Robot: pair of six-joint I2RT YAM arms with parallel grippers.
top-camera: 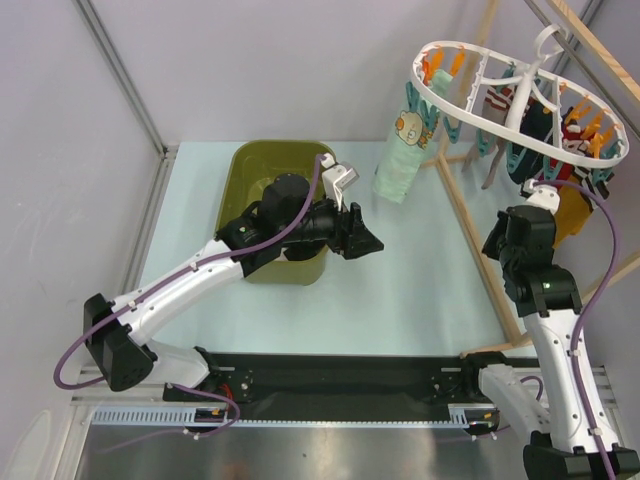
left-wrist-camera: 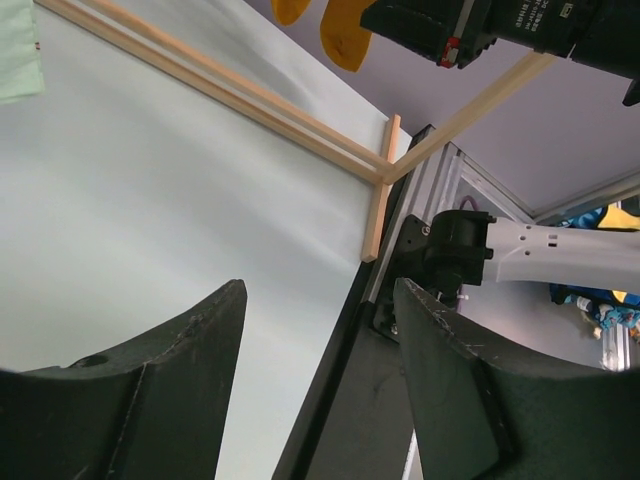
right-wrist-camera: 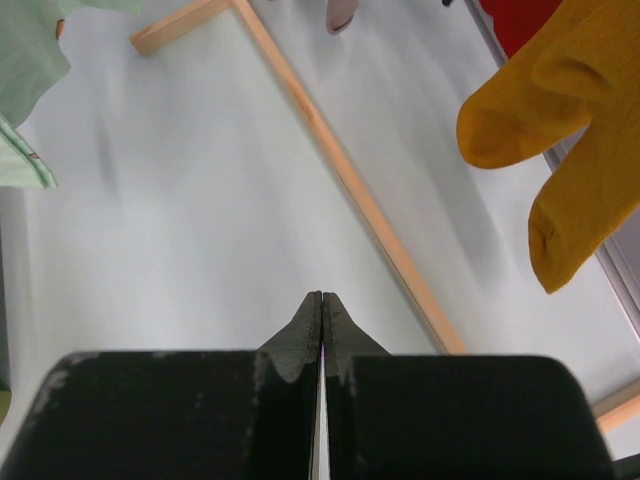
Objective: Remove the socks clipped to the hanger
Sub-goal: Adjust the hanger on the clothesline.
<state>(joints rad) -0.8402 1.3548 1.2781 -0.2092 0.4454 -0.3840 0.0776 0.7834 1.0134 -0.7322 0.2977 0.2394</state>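
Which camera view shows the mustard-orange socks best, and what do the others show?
The right wrist view: the mustard-orange socks hang large and unobstructed, both toes clear. The left wrist view catches only their toe tips at its top edge. The top external view shows a small patch beside the right arm.

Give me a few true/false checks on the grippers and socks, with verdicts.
1. The right gripper is shut and empty. True.
2. The left gripper grips a sock. False: it is open and empty.
3. The mint sock hangs from the hanger. True.
4. The mustard socks lie on the table. False: they hang from the hanger, above the table.
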